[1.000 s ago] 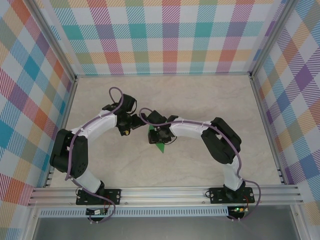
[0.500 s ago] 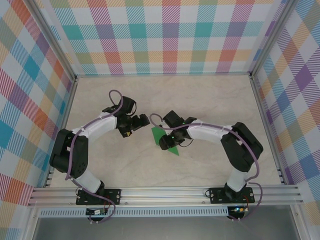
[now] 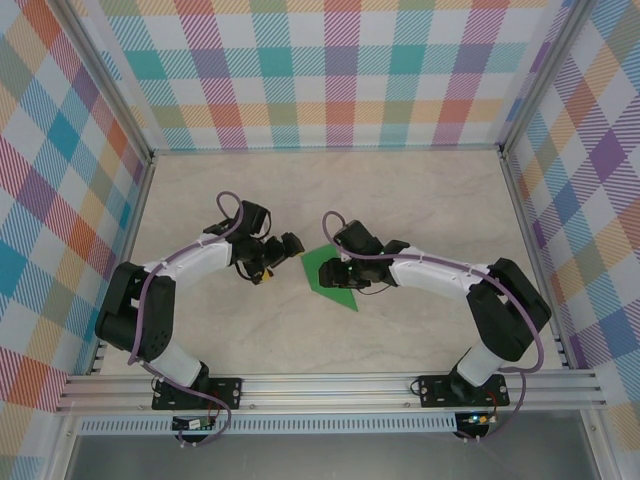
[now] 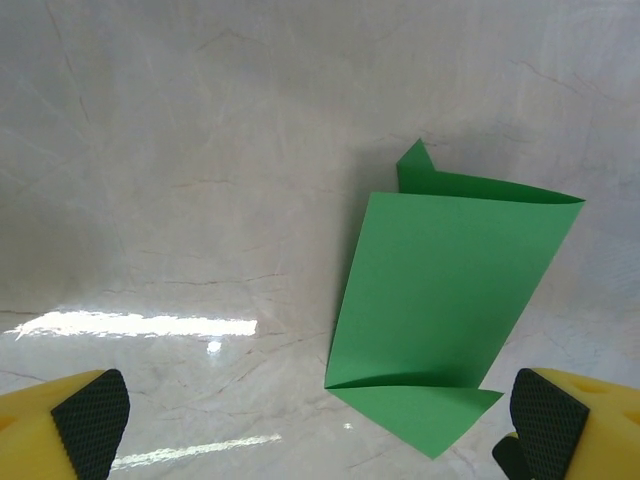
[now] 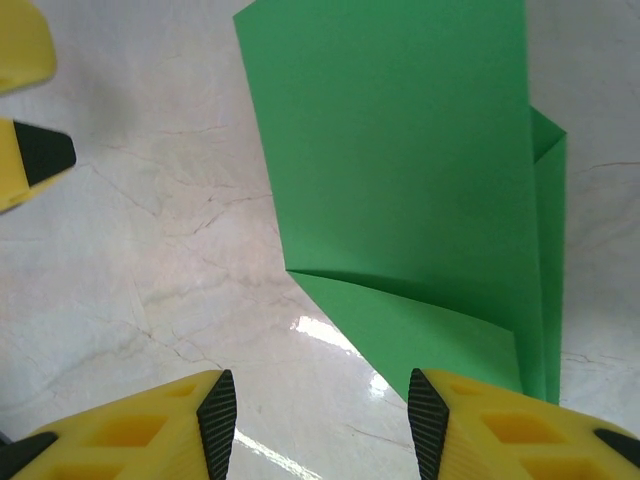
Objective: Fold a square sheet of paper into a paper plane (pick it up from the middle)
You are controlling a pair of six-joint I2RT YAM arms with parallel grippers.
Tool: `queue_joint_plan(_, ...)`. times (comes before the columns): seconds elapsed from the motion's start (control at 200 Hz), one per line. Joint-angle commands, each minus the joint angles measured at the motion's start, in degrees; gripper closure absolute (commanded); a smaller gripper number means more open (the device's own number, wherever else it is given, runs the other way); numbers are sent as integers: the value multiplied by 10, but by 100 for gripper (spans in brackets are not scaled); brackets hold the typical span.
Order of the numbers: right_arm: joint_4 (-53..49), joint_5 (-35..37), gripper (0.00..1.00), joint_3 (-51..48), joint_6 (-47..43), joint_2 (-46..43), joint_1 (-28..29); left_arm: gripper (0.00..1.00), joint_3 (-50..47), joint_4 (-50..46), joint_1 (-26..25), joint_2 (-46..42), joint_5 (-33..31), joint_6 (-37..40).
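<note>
Hovering over a half-made fold, the right gripper [image 5: 320,425] hangs with its yellow fingers parted and nothing between them. The folded green sheet of paper [image 5: 400,170] lies flat on the marble-patterned table [image 3: 420,200] just ahead of its fingertips, with one flap reaching beneath one finger. The left gripper [image 4: 320,425], also spread wide and empty, faces the sheet from the opposite side, near it but apart. The paper sits mid-table between the two arms, doubled over, with a slanted flap at one end and a small corner peeking out at the other. It has no dart shape yet, so the work appears to be at an early creasing stage. The next move likely calls for one gripper to pin the layers while the other lifts a thin edge off the slick surface.
</note>
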Motion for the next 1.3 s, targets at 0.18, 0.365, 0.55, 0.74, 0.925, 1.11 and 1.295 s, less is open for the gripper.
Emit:
queue_joint_plan(0.18, 2, 11, 50, -2, 29, 51, -10, 0, -12, 12, -17, -13, 40, -4)
queue_joint_plan(0.365, 24, -5, 51, -15, 39, 72, -24, 4, -13, 20, -34, 5, 65, -10)
queue_joint_plan(0.55, 66, -52, 52, -44, 56, 80, -46, 14, -20, 51, -50, 26, 105, -25)
queue_joint_plan(0.74, 138, -125, 52, -92, 80, 74, -83, 20, -30, 65, -66, 39, 119, -44)
queue_joint_plan(0.925, 192, -177, 52, -128, 104, 74, -112, 31, -31, 95, -78, 54, 121, -56)
queue_joint_plan(1.11, 217, -201, 52, -146, 114, 72, -129, 45, -24, 98, -86, 73, 111, -60)
queue_joint_plan(1.295, 229, -215, 53, -157, 122, 73, -140, 50, -18, 100, -89, 92, 107, -60)
